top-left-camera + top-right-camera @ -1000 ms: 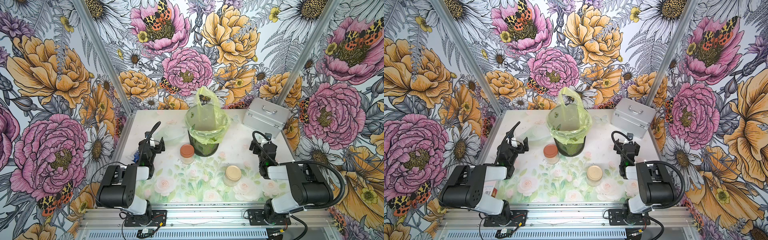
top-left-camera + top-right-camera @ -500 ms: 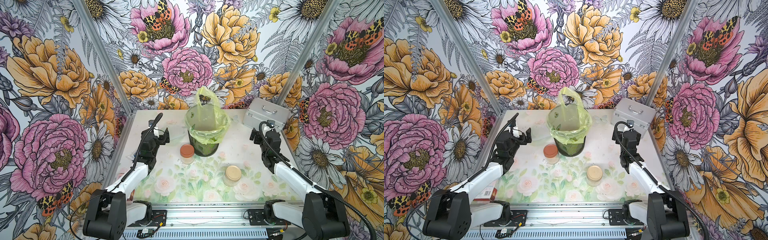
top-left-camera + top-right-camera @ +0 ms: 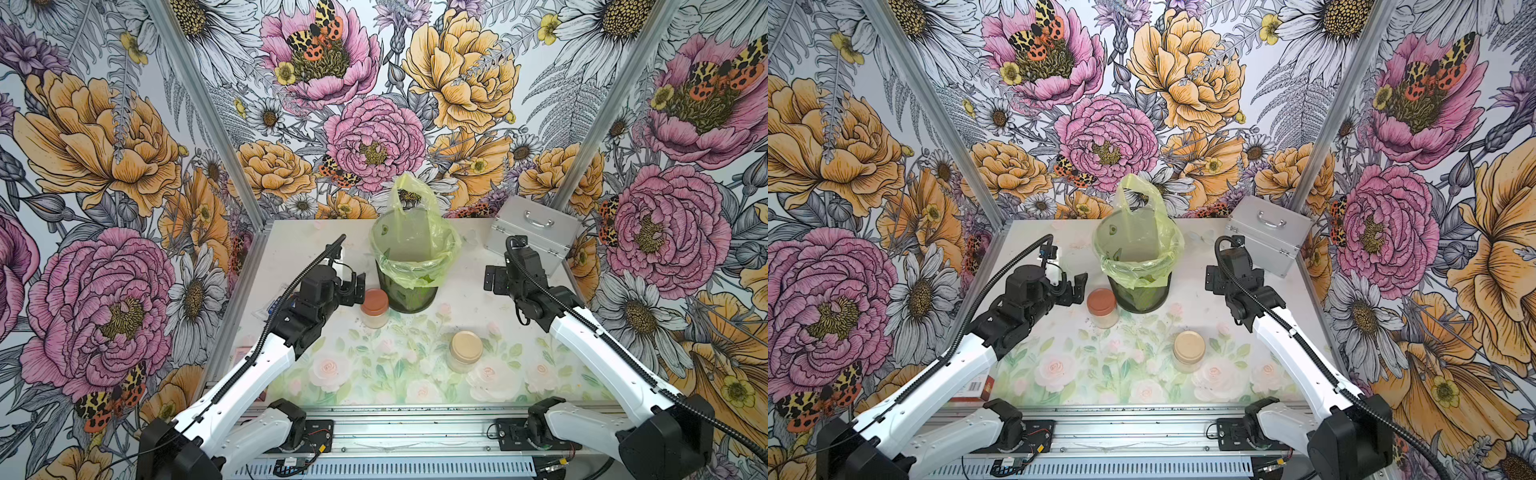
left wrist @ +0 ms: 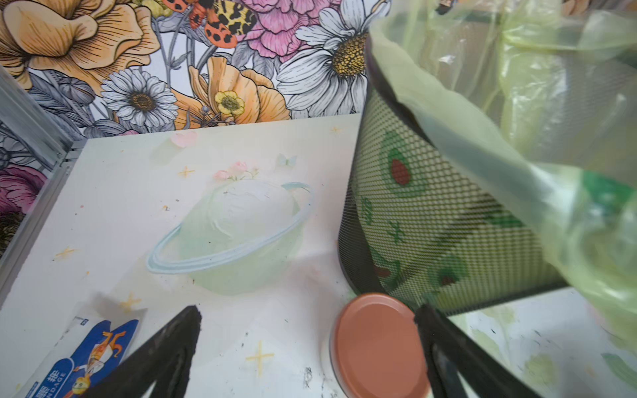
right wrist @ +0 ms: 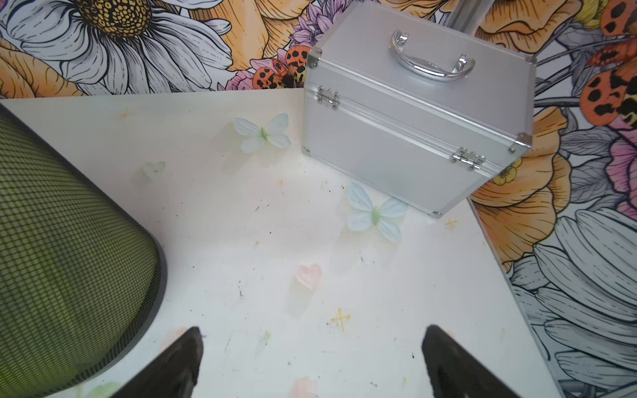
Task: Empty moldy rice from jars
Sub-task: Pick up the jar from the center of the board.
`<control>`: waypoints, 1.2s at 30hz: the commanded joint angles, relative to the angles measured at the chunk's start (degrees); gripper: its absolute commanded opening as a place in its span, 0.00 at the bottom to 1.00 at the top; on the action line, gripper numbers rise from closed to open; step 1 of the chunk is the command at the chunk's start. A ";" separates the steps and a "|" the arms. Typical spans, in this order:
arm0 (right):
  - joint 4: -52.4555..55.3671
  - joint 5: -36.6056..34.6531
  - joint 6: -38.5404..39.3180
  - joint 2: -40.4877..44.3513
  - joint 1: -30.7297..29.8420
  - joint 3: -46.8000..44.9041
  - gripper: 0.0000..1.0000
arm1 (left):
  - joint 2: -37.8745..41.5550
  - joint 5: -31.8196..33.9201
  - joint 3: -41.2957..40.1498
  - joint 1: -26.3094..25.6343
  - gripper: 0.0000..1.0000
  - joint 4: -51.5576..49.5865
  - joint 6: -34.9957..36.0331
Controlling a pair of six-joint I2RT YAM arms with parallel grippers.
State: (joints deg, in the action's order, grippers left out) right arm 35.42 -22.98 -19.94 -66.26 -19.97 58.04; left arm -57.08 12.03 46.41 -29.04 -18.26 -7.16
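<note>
Both top views: L tool has jaws spread, empty, with the orange-lid jar upright just ahead of its tips, lid on. Prob. lined up for a side grip on the glass. The moldy rice = pale layer inside, under the lid. The beige-lid jar stands well back from both tools, also lidded, so nothing emptied yet, I'd say. R tool is wide open, holding nothing, over bare table btwn bin and silver case. It's likely parked to take the lid later.

L wrist: L tool fingers apart. Orange-lid jar sits in the gap, close to one finger; contact can't be told. Bin stands just beyond the jar, and its bag overhangs, so it could snag on a lift. Planet printed on the table and blue packet lie toward the other finger, out of the way.

R wrist: R tool open over bare table. Silver case ahead, bin to one side, no jar near.
</note>
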 commanded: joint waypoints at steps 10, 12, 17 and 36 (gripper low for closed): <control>32.20 0.27 -13.22 -2.66 -8.79 14.76 1.00 | -0.01 -10.75 7.76 -6.54 0.99 -17.94 -6.18; 36.01 1.20 -14.74 -4.05 -10.08 16.39 1.00 | -0.91 -12.56 8.88 -7.39 0.99 -19.72 -7.17; 42.65 3.96 -18.37 -6.17 -13.25 17.72 1.00 | -3.00 -16.16 10.45 -10.32 0.99 -23.37 -9.72; 41.69 15.85 -25.69 -13.09 -24.78 15.80 1.00 | -2.33 -23.76 6.29 -17.55 0.99 -23.30 -11.86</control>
State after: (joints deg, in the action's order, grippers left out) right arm 78.52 -9.82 -44.31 -78.08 -44.36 74.30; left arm -60.47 -10.11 53.82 -46.39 -41.10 -18.09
